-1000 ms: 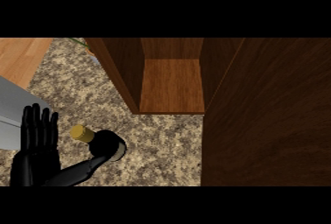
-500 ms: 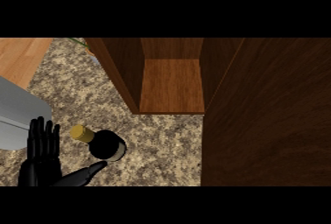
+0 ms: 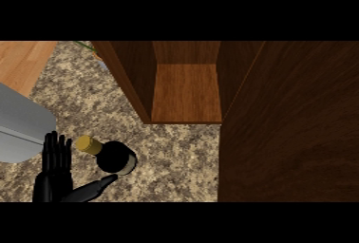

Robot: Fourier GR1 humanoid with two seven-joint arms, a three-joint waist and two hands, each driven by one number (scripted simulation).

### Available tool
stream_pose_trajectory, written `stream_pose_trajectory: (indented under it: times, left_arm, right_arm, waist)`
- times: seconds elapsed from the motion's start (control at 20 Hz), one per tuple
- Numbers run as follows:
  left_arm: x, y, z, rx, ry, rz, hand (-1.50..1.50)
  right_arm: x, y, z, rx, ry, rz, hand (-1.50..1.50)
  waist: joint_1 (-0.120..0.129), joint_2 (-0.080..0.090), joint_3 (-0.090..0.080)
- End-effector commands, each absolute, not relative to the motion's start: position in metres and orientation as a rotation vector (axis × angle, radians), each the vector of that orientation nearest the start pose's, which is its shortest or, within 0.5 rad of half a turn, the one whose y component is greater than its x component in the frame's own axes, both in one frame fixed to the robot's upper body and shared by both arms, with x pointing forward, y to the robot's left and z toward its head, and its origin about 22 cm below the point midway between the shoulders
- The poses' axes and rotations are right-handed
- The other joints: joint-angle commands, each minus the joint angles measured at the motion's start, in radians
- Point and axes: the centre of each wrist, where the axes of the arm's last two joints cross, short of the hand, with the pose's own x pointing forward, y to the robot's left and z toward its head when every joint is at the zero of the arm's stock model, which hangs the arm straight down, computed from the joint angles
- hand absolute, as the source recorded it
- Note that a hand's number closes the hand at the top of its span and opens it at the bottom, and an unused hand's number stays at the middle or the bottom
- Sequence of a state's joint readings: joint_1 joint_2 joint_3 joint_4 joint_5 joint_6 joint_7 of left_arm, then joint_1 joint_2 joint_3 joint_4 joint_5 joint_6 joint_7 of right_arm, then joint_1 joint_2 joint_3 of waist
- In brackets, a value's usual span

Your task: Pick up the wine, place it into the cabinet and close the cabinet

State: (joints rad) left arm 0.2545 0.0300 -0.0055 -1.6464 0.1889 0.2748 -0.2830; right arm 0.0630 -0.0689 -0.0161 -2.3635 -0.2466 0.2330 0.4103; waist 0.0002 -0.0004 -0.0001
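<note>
The wine bottle (image 3: 116, 159) stands on the speckled counter at the lower left, seen from above as a dark body with a tan cork top (image 3: 89, 144). My left hand (image 3: 54, 166) is just to its left, fingers straight and pointing up the view. Its thumb (image 3: 95, 187) stretches right, with the tip under the bottle's near edge; I cannot tell if it touches. The hand is open and holds nothing. The wooden cabinet (image 3: 186, 92) stands open behind the bottle, its shelf bare. The right hand does not show.
The cabinet's dark door (image 3: 291, 123) stands open and fills the right side. A grey rounded object (image 3: 17, 126) sits at the left edge, a light wooden surface (image 3: 21, 57) lies at the top left, and a bit of green (image 3: 88, 46) shows behind the cabinet.
My left hand has slid down toward the view's lower edge, its thumb drawing back from the bottle's side. The bottle has stayed in place.
</note>
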Motion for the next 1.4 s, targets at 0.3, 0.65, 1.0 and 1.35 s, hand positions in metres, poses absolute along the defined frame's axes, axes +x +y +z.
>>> stream_pose_trajectory:
  times: [0.3, 0.65, 1.0, 1.35]
  left_arm:
    - [0.181, 0.256, -0.062, 0.212, -1.619, 0.387, -1.50]
    - [0.187, 0.247, -0.089, 0.181, -1.602, 0.376, -1.50]
    - [0.199, 0.261, -0.115, 0.183, -1.590, 0.397, -1.50]
    - [0.190, 0.254, -0.137, 0.161, -1.580, 0.440, -1.50]
  right_arm:
    - [0.142, -0.235, 0.182, 0.253, -1.910, 0.256, -1.50]
    - [0.180, -0.236, 0.172, 0.255, -1.911, 0.235, -1.50]
    - [0.155, -0.249, 0.177, 0.246, -1.924, 0.239, -1.50]
    - [0.164, -0.256, 0.172, 0.229, -1.915, 0.249, -1.50]
  waist:
    - [-0.002, 0.000, 0.000]
    - [0.001, 0.000, 0.000]
    - [-0.003, 0.000, 0.000]
    - [-0.001, 0.000, 0.000]
